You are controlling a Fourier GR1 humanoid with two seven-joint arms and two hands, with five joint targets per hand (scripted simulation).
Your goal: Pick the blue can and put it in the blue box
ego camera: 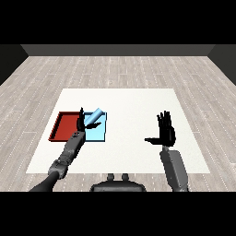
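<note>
The left hand [83, 120] is seen raised over the two trays, its fingers pointing upward and its thumb stretched out to the side. The blue can [95, 115] is seen tilted just beside this hand, on its thumb side, its lower end lying between the thumb and the fingers. Whether the fingers are curled round the can cannot be told. Beneath the hand and the can, the light blue tray [98, 133] is laid on the white table [129, 106]. On the other side of the hand, the red tray [64, 126] is set touching the blue one. The grey forearm is seen reaching down from the hand toward the lower corner. Well apart, the right hand [166, 131] is held upright above bare table, its fingers straight and close together, its thumb stuck out sideways, nothing being held.
</note>
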